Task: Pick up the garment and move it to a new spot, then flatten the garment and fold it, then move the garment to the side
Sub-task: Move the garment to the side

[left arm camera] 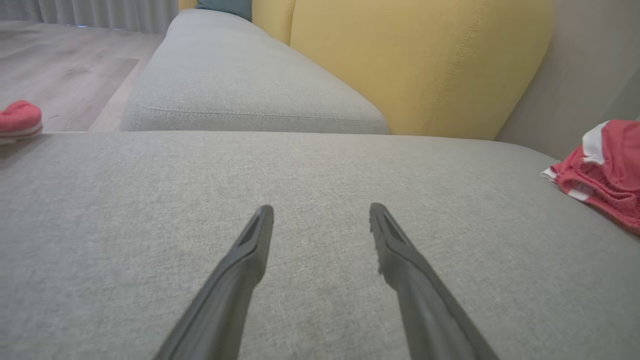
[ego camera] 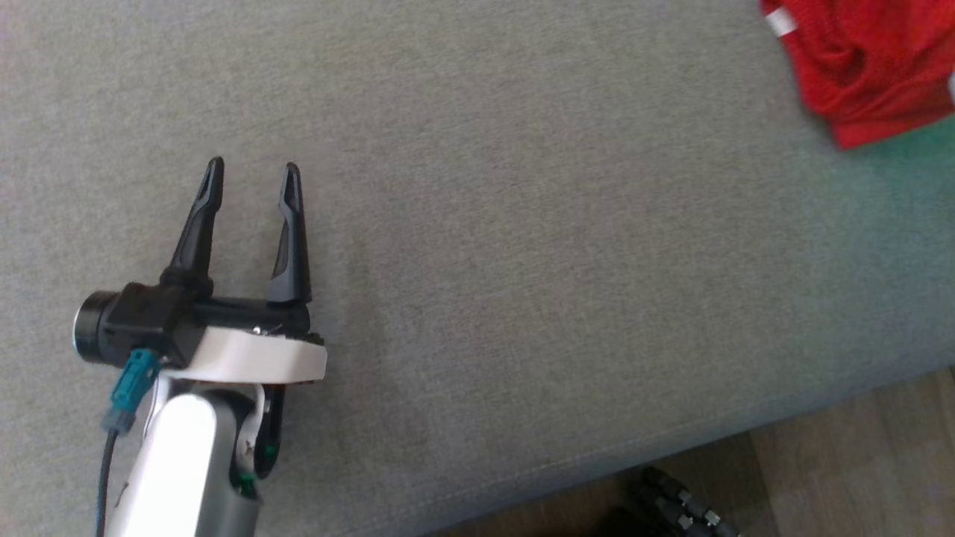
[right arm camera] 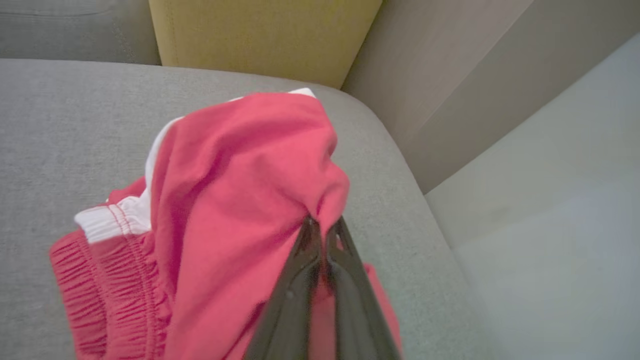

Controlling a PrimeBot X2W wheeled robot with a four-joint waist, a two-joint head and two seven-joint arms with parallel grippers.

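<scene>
Garment (ego camera: 865,67) is lying upper right of head frame on sofa (ego camera: 522,261). R gripper (right arm camera: 320,222) jaws are pinching a fold of it; L gripper (ego camera: 252,175) jaws are standing spread, empty. Fabric is looking soft, light, floppy; elastic waistband prob. offering the firmer hold.

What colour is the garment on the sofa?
Garment: red with white trim, best in right wrist view.

Home liv. rm, grey sofa (left arm camera: 250,90), yellow cushion (left arm camera: 425,65)
</scene>
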